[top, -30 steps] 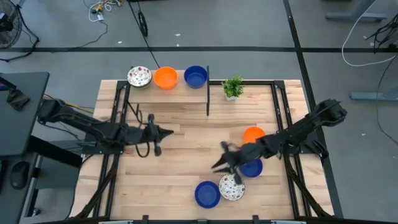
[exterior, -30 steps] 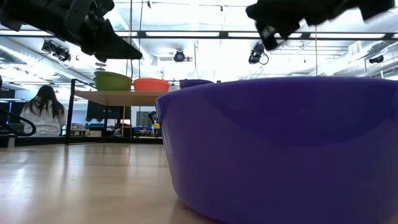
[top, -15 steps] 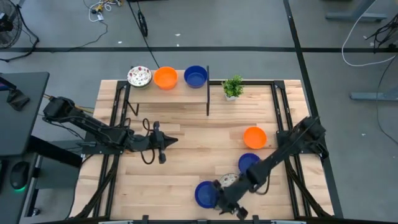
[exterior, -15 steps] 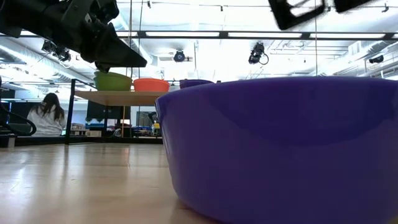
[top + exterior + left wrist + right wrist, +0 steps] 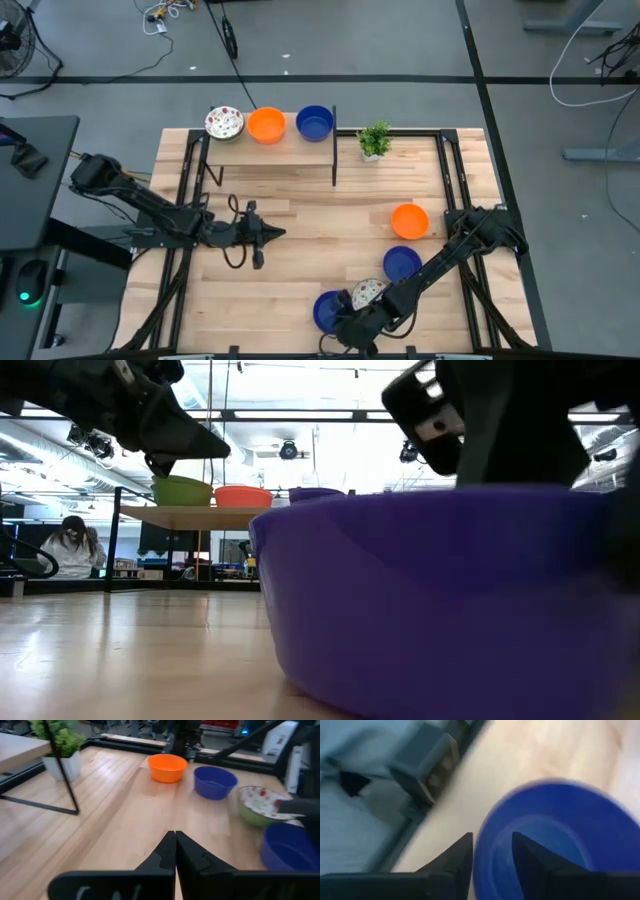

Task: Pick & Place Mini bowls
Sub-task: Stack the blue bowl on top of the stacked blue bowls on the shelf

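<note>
Raised wooden shelf (image 5: 275,152) at approx 11 o'clock on the table carries 3 mini bowls in a row: floral white bowl (image 5: 224,123), orange bowl (image 5: 266,125), blue bowl (image 5: 314,123). All 3 look empty from the high view. Shelf is a light wood slab on thin black metal legs.

On the tabletop (image 5: 310,230), pale wood planks w/ a black frame round the edge, sit 4 more bowls toward 4–6 o'clock: second orange bowl (image 5: 409,220), second blue bowl (image 5: 401,265) just below it, second floral bowl (image 5: 368,294) w/ green outside and speckled white inside, and the near-edge blue bowl (image 5: 329,311) at approx 6 o'clock. These also look empty. Bowls are small, round, shallow, smooth, glossy. Small green potted plant (image 5: 375,141) in a white pot stands at approx 1 o'clock, beside the shelf end.

Right gripper (image 5: 491,851) is down at the near-edge blue bowl; fingers apart, straddling its rim, one outside the wall and one over the inside. Can't tell if they touch it.

Left gripper (image 5: 175,838) hangs over bare wood at approx 9 o'clock, well apart from the bowls, fingers pressed together, nothing held.

Low view: near-edge blue bowl fills the foreground; a person (image 5: 68,546) sits far back in the room.
</note>
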